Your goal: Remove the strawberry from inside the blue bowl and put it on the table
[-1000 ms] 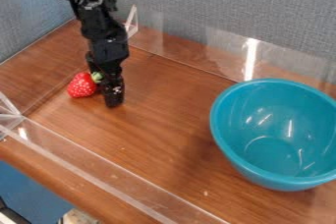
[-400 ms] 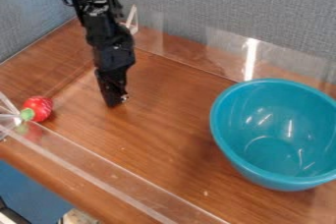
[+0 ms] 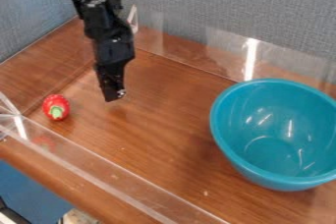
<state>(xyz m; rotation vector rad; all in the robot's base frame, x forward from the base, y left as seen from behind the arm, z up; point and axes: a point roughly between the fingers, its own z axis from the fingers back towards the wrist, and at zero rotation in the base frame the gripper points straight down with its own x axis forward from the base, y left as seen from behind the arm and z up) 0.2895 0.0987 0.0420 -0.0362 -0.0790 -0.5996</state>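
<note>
The strawberry [image 3: 55,107], small and bright red with a green cap, lies on the table [image 3: 157,120] at the left, close to the clear front wall. My gripper [image 3: 114,94] hangs a little above the wood to the right of it, pointing down, its dark fingers shut with nothing between them. The blue bowl [image 3: 277,133], large, teal and glossy, stands at the right with a smooth bare inside.
Low clear acrylic walls [image 3: 92,164] edge the tabletop along the front and back. A grey textured backdrop rises behind. Bare wood lies between my gripper and the bowl.
The strawberry went from beside my fingers to the far left wall, then settled slightly back to the right. My gripper shut and lifted a little off the table.
</note>
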